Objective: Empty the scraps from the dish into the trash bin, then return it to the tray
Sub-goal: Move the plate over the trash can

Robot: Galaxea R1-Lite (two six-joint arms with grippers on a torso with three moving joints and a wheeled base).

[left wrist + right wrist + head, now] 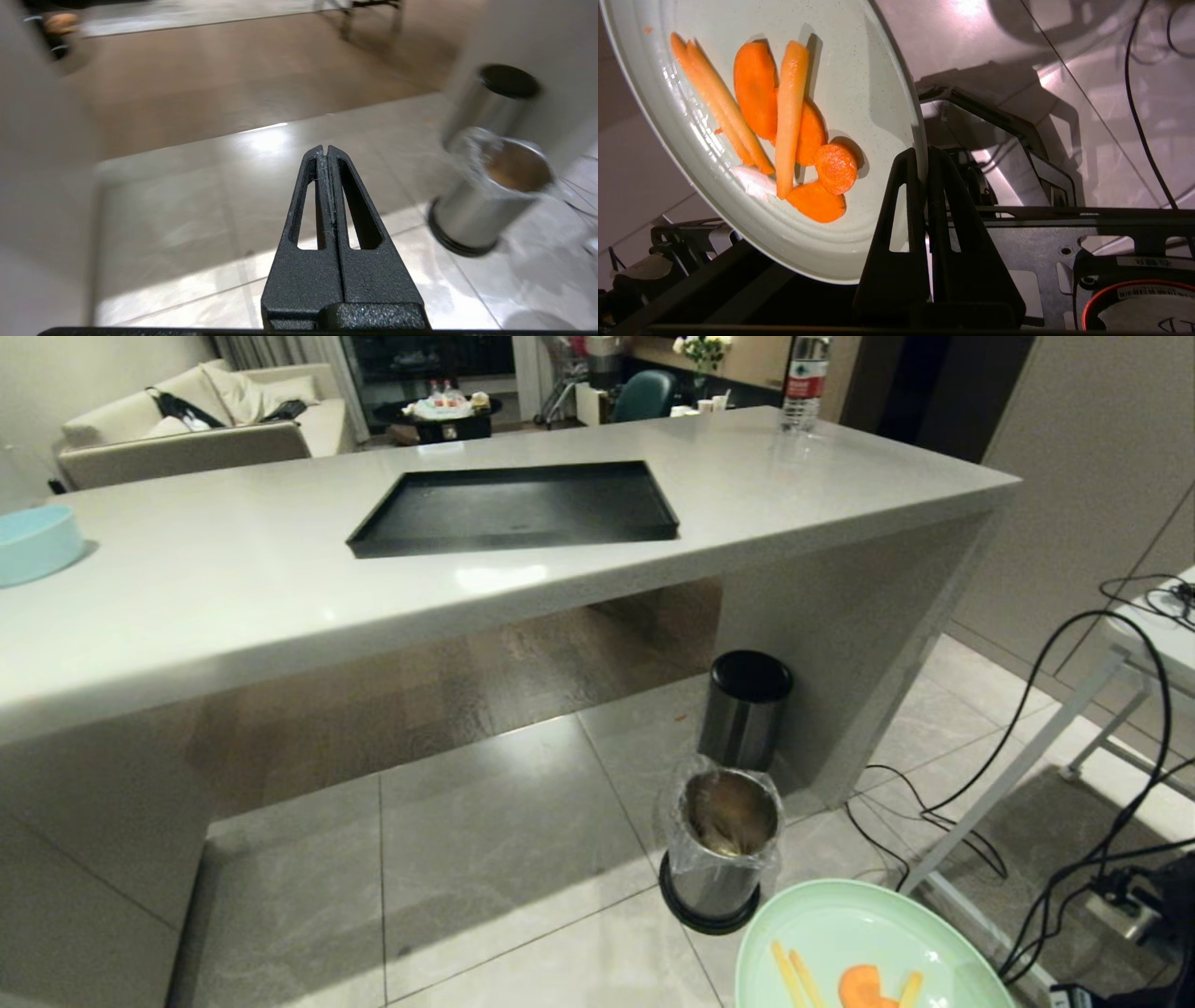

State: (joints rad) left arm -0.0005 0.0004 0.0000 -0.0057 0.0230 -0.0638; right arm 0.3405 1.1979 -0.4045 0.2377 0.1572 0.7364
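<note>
The mint-green dish (840, 933) hangs at the bottom right of the head view, just right of and nearer than the trash bin (724, 849). My right gripper (923, 156) is shut on the dish's (859, 70) rim. The scraps (784, 130), orange carrot slices and pale sticks, lie on the plate; some of these scraps (864, 985) show from the head. The steel bin with its clear bag liner stands on the floor, also seen as the trash bin (495, 196) from the left wrist. The black tray (513, 509) lies bare on the counter. My left gripper (325, 149) is shut, holding nothing, above the floor.
A second steel bin with a black lid (747, 709) stands right behind the lined one, against the counter's side panel (840, 616). A light-blue bowl (33, 546) sits at the counter's left end, a water bottle (805, 383) at its far right. Black cables (1074, 784) and a white frame cross the floor on the right.
</note>
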